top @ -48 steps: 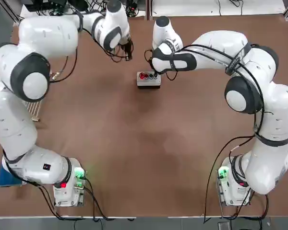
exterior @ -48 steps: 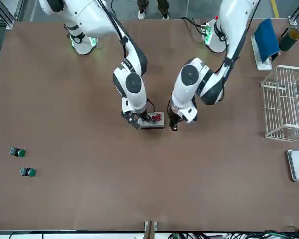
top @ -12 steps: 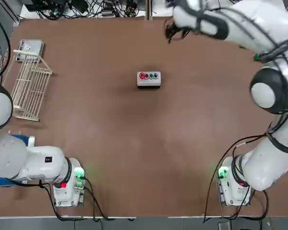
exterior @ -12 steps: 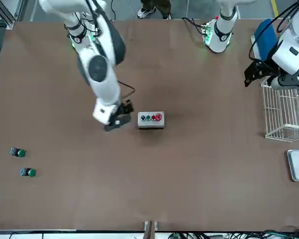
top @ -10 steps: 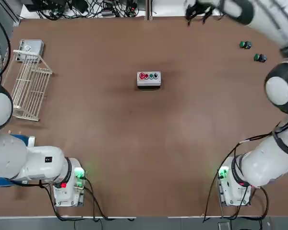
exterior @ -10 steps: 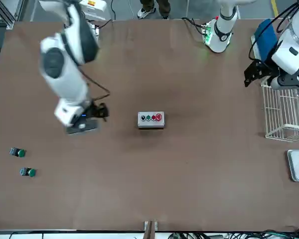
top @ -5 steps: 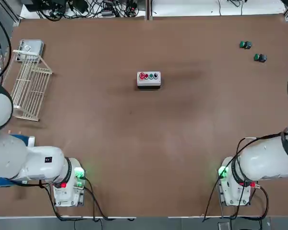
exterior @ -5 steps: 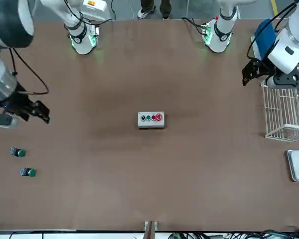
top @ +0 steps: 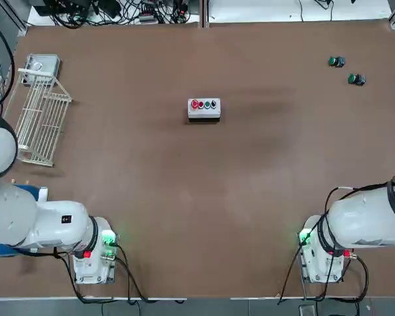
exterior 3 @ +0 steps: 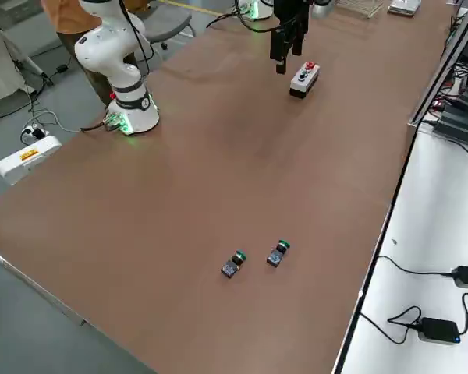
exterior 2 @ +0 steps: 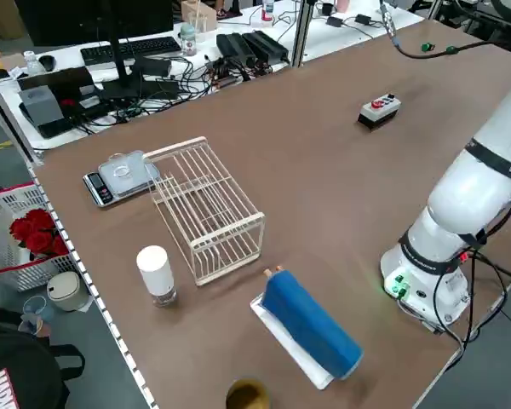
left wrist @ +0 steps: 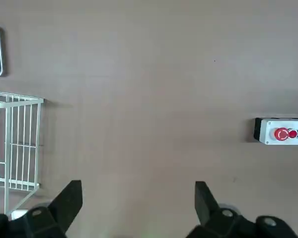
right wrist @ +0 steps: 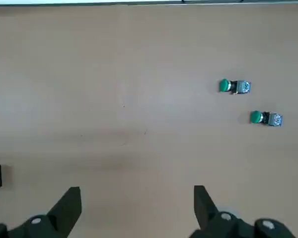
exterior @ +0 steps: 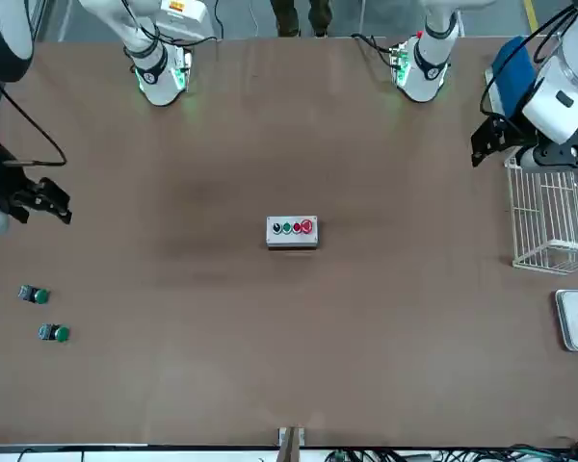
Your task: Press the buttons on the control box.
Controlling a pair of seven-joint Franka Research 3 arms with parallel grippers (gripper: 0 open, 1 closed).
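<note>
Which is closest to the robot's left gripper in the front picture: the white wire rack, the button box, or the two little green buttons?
From the left gripper:
1. White wire rack, just beside it.
2. Control box, mid-table.
3. Two loose green buttons, across the table near the right gripper.

Control box [top: 204, 109] mid-table [top: 197, 210]

No words, numbers or brand names can be read anywhere. The small dark label on the left arm's base [top: 64, 229], lower left of the top view, cannot be made out.

right tool [exterior: 53, 200] withdrawn from control box [top: 204, 108] to table's right edge | left tool [exterior: 491, 140] retracted beside wire rack [exterior: 551, 197]
</note>
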